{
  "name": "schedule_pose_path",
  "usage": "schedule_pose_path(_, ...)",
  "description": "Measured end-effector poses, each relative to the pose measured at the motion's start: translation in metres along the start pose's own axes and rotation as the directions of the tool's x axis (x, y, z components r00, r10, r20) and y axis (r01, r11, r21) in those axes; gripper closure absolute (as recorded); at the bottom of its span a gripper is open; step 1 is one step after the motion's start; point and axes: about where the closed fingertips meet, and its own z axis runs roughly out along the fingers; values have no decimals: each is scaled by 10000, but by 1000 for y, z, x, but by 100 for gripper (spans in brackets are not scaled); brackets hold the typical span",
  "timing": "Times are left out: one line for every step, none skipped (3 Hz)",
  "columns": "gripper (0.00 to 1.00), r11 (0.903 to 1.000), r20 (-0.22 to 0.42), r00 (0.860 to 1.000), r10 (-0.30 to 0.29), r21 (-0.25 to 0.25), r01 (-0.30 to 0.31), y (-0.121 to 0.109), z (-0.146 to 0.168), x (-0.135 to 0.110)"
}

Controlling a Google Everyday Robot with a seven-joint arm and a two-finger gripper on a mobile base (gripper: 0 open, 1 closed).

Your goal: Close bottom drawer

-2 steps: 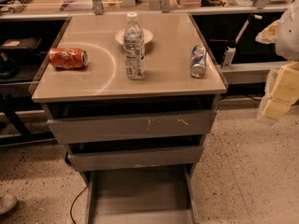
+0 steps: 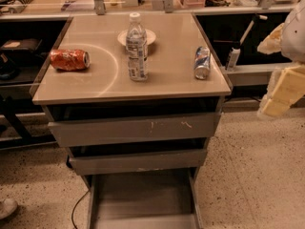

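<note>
The bottom drawer [image 2: 143,194] is pulled far out at the foot of the grey cabinet, showing its flat grey inside; its low front panel [image 2: 143,222] sits at the lower edge of the camera view. Above it are the mid-width drawer [image 2: 138,161] and the widest drawer [image 2: 136,129] with whitish scratches, both slightly out. My gripper [image 2: 282,90], cream-coloured, hangs at the right edge, level with the cabinet top, well above and to the right of the bottom drawer, touching nothing.
On the cabinet top [image 2: 95,87] lie a red can [image 2: 70,59] on its side, a water bottle [image 2: 137,49] upright, a white plate [image 2: 150,35] behind it and a blue can [image 2: 202,62]. A cable [image 2: 75,213] lies left of the drawer. Dark shelving stands behind.
</note>
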Motion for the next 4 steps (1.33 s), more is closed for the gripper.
schedule_pose_path(42, 10000, 0, 10000, 0, 1, 0, 0, 0, 0)
schedule_pose_path(66, 10000, 0, 10000, 0, 1, 0, 0, 0, 0)
schedule_pose_path(89, 10000, 0, 10000, 1, 0, -1, 0, 0, 0)
schedule_pose_path(100, 9998, -109, 9999, 100, -149, -102, 10, 10, 5)
